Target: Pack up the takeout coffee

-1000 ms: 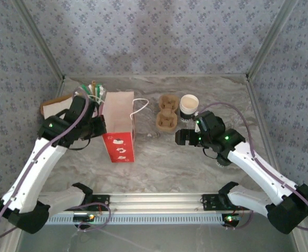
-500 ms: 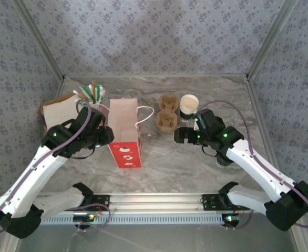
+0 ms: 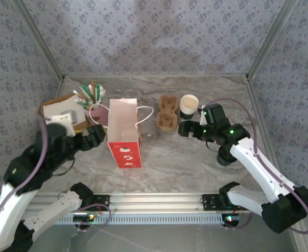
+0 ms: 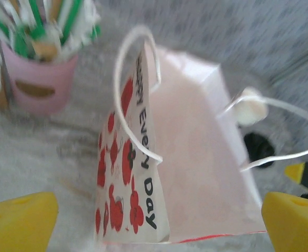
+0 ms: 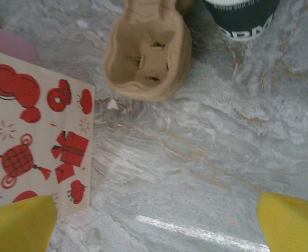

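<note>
Plainly, left tool (image 4: 156,220) and right tool (image 5: 155,223) stand spread; pink cup (image 4: 38,79) seemingly holds straws (image 4: 38,21) beside the open red bag (image 4: 127,157).

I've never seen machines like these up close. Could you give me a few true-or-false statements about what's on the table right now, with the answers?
1. The red paper bag stands upright on the table. True.
2. The dark cup is already inside the bag. False: it stands on the table beside the cardboard cup carrier.
3. The right gripper is clamped on the cup. False: its jaws are open above bare table and hold nothing.
4. The left gripper is open, with the bag in front of it. True.
5. The pink holder is empty. False: green and white sticks stand in it.
</note>
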You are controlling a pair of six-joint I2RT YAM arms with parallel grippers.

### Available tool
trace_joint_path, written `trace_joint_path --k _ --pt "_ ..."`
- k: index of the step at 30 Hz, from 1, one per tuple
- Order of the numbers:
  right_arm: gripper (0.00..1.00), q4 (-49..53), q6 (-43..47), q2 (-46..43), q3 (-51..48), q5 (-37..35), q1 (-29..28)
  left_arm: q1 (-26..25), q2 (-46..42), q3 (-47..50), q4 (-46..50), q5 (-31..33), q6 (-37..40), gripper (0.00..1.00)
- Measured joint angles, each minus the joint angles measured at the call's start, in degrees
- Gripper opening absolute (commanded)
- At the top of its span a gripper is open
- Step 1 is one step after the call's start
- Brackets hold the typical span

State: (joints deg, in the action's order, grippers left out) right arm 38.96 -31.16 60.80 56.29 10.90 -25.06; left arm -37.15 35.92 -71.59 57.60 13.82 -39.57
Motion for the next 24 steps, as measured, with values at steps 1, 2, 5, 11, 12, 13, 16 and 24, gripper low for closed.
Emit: trace_joint_path --k 1,2,5,11,12,13,16,24 --pt "1.0 -0.11 0.15 -0.24 0.37 0.72 0.57 0.0 -2.29 0.48 -0.66 1.18 0.39 0.99" --pt "1.0 -0.28 0.39 -0.39 0.98 1.97 1.42 0.0 -4.87 1.25 -1.36 2.84 0.79 0.99" --pt "1.0 -0.98 0.83 -0.15 2.78 4.68 3.23 0.0 -8.39 4.7 -2.84 7.43 1.27 0.99" --pt "0.95 -0.5 1.95 6.78 11.26 6.93 3.08 0.0 -6.95 12.7 -3.37 16.65 0.92 1.0" --pt "0.94 -0.31 2.29 8.48 12.98 6.93 2.84 0.02 -6.93 13.49 -3.39 17.94 0.85 1.0" --pt "0.93 -0.04 2.56 10.05 14.47 6.73 2.49 0.24 -6.95 14.05 -3.41 18.95 0.74 0.99" --pt "0.89 1.95 3.87 15.74 19.71 5.49 0.59 2.47 -6.99 15.37 -4.11 20.22 0.76 0.99" --pt "0.83 9.01 6.84 32.15 33.86 -2.16 -3.1 27.82 -3.67 22.38 -9.46 3.5 2.03 0.98"
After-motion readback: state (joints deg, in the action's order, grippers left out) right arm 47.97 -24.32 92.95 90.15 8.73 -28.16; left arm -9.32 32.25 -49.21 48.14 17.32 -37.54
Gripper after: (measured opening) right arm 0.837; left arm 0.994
